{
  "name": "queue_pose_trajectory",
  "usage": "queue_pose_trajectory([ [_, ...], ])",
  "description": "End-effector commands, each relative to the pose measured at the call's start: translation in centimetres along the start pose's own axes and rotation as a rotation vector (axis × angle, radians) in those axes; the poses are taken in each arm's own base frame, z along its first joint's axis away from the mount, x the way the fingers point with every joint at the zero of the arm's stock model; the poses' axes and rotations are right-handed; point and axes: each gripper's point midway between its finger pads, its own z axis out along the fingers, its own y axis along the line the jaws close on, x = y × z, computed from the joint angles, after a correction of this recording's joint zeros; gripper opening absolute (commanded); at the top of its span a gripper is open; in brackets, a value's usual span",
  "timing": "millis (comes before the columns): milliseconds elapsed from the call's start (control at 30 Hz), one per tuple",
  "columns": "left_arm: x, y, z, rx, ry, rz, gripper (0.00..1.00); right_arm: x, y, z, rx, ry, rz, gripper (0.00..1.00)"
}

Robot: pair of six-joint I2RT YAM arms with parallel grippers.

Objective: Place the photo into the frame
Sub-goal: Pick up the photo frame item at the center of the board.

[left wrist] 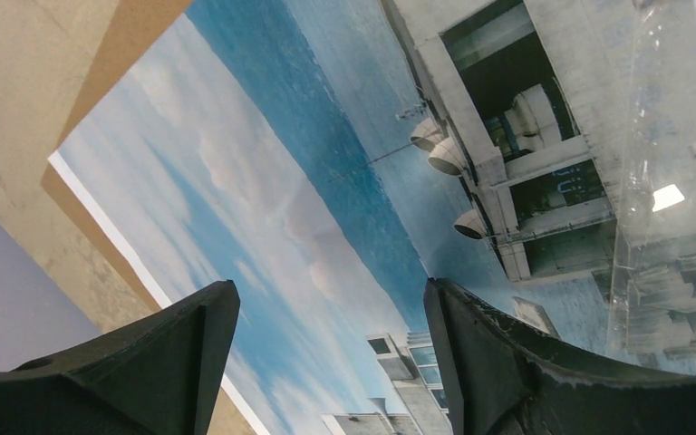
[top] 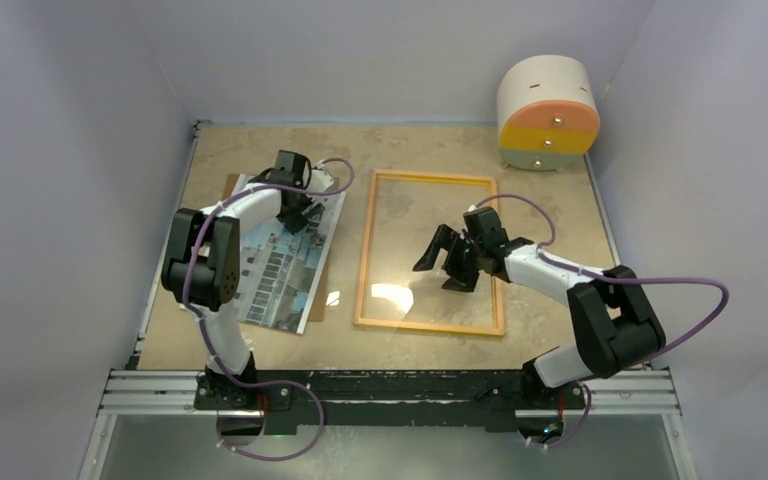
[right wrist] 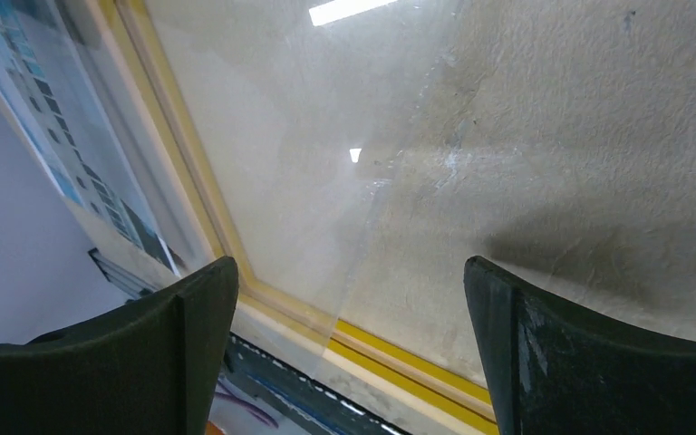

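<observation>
On the left half of the counter (top: 250, 150) lies the photo (top: 290, 265), picture side up, resting flat on a brown backing board (top: 322, 290) whose edges show past it. Its long axis runs from the far side toward the arms, with the far end leaning slightly toward the frame (top: 428, 326). Sky fills the far part and the white building the near part.

Directly above the far part of the print hangs the left gripper (top: 300, 215). Its fingers are spread apart and hold nothing, and in the left wrist view blue sky and a bit of the white building show between them. The frame lies just beside the photo at the counter's middle. Its long axis is nearly parallel to the print's, and its wood-coloured side looks to be upward, with a yellow strip showing at the rim in the right wrist view. The right gripper (top: 445, 262) hovers over the clear pane, fingers released and wide, gripping nothing. A white drum with yellow and pink drawers (top: 548, 112) stands in the far right corner, well apart.

The step in hand appears to be picking up the photo. That likely calls for the left fingers to catch one edge of the thin sheet without taking the board as well. The print then has to be carried right and squared to the frame's opening.
</observation>
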Motion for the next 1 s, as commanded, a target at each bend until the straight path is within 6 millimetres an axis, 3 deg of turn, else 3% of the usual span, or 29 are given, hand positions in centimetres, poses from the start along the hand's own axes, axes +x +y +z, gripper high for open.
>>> queue_pose_trajectory([
  [0,-0.3,-0.6,-0.1,0.022,-0.027,-0.026,0.79,-0.9,2.6,0.6,-0.158,-0.068,0.137,0.93],
  [167,0.0,-1.3,0.1,0.043,-0.017,-0.029,0.79,-0.1,1.6,2.0,-0.185,-0.089,0.181,0.86],
  [400,0.3,-2.3,0.5,0.072,-0.006,-0.029,0.79,-0.1,1.4,2.2,-0.328,-0.211,0.266,0.84],
  [767,0.1,-3.7,0.7,0.092,-0.002,-0.010,0.79,-0.9,5.1,1.9,-0.595,-0.270,0.318,0.81],
  [967,0.5,-4.3,0.9,0.090,0.007,0.021,0.79,-1.4,6.6,0.4,-0.779,-0.311,0.363,0.64],
])
